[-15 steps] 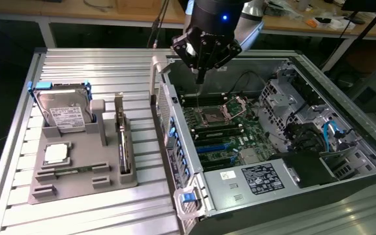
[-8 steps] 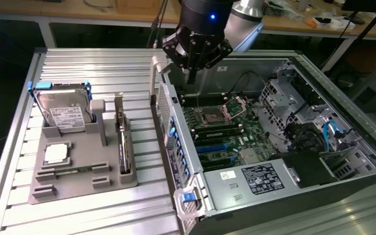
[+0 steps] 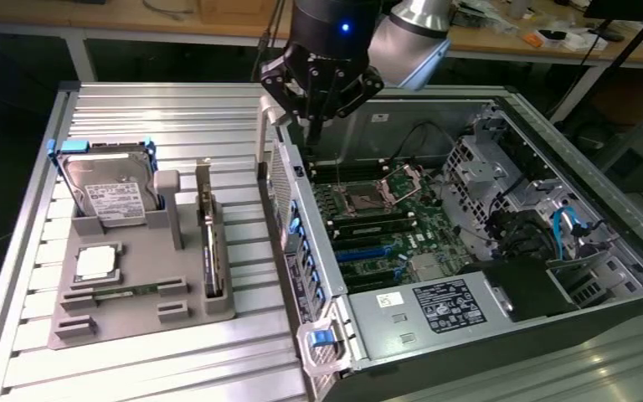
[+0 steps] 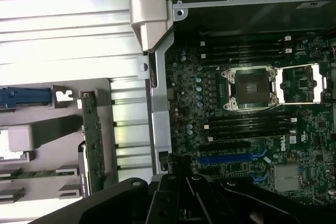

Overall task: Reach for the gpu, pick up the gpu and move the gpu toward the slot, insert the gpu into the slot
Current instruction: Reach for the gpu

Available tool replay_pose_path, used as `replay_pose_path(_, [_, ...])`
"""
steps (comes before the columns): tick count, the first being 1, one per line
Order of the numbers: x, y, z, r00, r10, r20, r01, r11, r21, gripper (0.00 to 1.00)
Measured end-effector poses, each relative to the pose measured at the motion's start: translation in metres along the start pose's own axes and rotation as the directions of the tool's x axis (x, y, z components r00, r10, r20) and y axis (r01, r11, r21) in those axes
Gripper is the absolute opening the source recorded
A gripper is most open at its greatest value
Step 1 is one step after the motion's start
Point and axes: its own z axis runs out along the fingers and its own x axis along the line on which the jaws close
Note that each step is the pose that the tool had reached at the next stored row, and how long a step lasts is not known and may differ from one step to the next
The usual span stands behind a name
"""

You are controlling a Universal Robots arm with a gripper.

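Note:
The gpu stands on edge in a grey holder at the exterior view's left, outside the computer case. In the wrist view the gpu shows as a thin green-edged card with a silvery bracket at one end. The slot is a long blue strip on the green motherboard inside the open case; the wrist view has the slot below the memory slots. My gripper hangs shut and empty over the case's near wall, up and away from the gpu. My gripper sits between gpu and slot.
A silver hard drive, a processor chip and a memory stick also sit in the holder. The case wall stands between holder and motherboard. The processor socket and a drive cage lie inside the case.

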Motion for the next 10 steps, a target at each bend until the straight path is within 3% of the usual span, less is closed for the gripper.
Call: replay_pose_path(10, [0.023, -0.0017, -0.0006, 1.0, 0.0, 0.0, 0.0, 1.0, 0.0, 0.11])
